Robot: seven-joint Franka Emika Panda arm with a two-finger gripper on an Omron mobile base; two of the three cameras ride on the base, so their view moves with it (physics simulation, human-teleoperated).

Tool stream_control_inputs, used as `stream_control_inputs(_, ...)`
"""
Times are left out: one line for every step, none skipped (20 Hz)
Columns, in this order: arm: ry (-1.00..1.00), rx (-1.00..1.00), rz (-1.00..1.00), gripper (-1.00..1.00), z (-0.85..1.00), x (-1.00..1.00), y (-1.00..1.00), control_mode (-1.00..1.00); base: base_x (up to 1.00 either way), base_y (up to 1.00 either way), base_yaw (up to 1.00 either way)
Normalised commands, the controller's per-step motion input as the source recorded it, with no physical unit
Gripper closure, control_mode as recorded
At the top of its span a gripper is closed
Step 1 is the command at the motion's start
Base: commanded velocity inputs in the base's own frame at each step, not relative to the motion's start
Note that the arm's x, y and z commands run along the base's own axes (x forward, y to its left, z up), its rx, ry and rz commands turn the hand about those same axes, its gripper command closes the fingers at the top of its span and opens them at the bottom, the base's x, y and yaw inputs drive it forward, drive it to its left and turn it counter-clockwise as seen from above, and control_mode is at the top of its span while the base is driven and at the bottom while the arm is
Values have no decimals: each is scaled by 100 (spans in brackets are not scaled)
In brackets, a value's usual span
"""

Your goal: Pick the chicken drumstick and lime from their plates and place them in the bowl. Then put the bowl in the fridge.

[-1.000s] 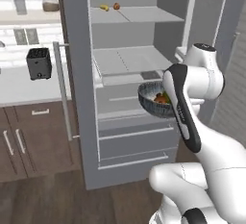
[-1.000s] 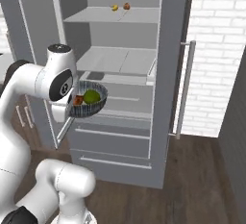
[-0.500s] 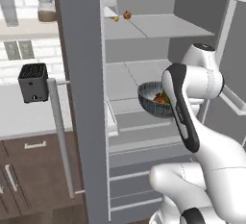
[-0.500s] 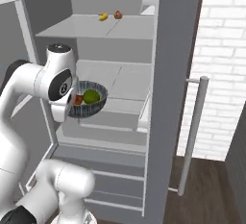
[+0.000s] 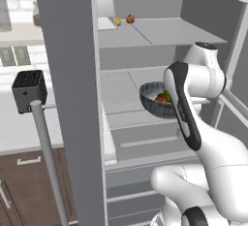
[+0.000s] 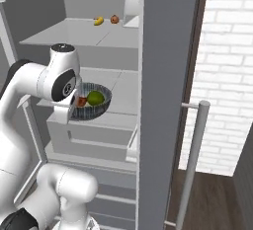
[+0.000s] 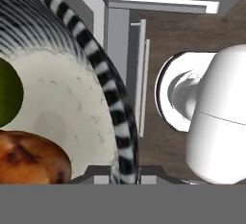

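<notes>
My gripper (image 7: pixel 118 171) is shut on the rim of the bowl (image 7: pixel 62 107), dark and striped outside, pale and speckled inside. The lime (image 7: pixel 8 98) and the reddish-brown chicken drumstick (image 7: pixel 29 158) lie in it. From the base, the bowl (image 5: pixel 154 103) (image 6: pixel 95 107) hangs level at the open fridge (image 5: pixel 160 32) (image 6: pixel 69 32), just above the front of its middle shelf (image 5: pixel 127 85). There the lime (image 6: pixel 96 97) sits beside the drumstick (image 6: pixel 81 101). The plates are out of view.
The fridge doors (image 5: pixel 68 74) (image 6: pixel 168 76) stand open on either side, each with a long bar handle (image 5: pixel 48 162) (image 6: pixel 192 160). A banana (image 6: pixel 99 21) and a round reddish fruit (image 6: pixel 114 19) lie on the top shelf. A black toaster (image 5: pixel 30 89) stands on the left counter.
The whole picture has shifted: the base has driven closer to the fridge, which now looms larger. The bowl stays in my grip, now nearer the middle shelf.
</notes>
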Motion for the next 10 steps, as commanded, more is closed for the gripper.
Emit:
stream_control_inputs(0,0,0,100,0,0,0,100,31,0,22)
stream_control_inputs(0,0,0,100,0,0,0,100,34,0,22)
stream_control_inputs(0,0,0,100,0,0,0,100,28,-15,18)
stream_control_inputs(0,0,0,100,0,0,0,100,41,-24,18)
stream_control_inputs(0,0,0,100,0,0,0,100,59,-31,14)
stream_control_inputs(0,0,0,100,0,0,0,100,54,-30,10)
stream_control_inputs(0,0,0,100,0,0,0,100,63,-28,5)
stream_control_inputs(0,0,0,100,0,0,0,100,56,-21,4)
stream_control_inputs(0,0,0,100,0,0,0,100,50,-17,3)
stream_control_inputs(0,0,0,100,0,0,0,100,14,-20,3)
